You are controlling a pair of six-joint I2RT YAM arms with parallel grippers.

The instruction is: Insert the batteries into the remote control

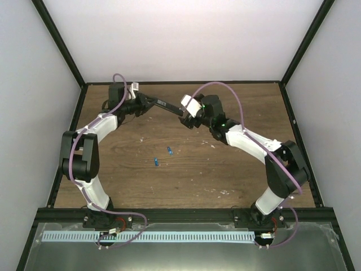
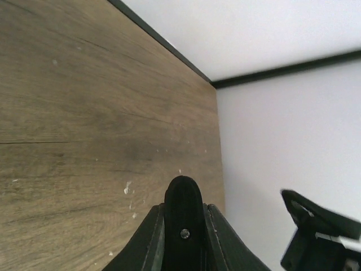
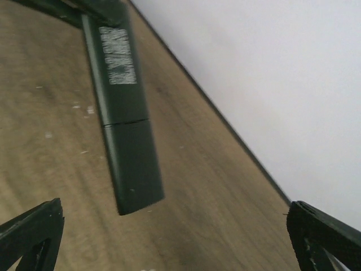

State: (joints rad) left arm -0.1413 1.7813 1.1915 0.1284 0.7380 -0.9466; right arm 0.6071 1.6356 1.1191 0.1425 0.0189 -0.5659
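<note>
**Desk:** Where is the remote control right now?

**Me:** I see the remote control [image 1: 166,106] near the far edge of the table [image 1: 225,180], left of the middle. My left gripper [image 1: 148,101] is clamped on one end of it. The other end points right, toward my other arm. The side I can see carries a white label [image 3: 118,56] and a thin seam across the body.

**Desk:** Does the left wrist camera agree?

**Me:** Yes. The black bar sits squeezed between the two fingers [image 2: 149,243], right in the centre of that view.

**Desk:** And the right side?

**Me:** My right gripper [image 1: 187,117] hangs just beside the free end with its jaws spread wide and nothing between them. On its own camera the fingertips [image 3: 31,231] sit in the lower corners, and the bar stops short of them without touching.

**Desk:** Batteries?

**Me:** The batteries [image 1: 155,162] lie on the table around its middle, near each other. They are well apart from the remote control, toward the near edge.
</note>
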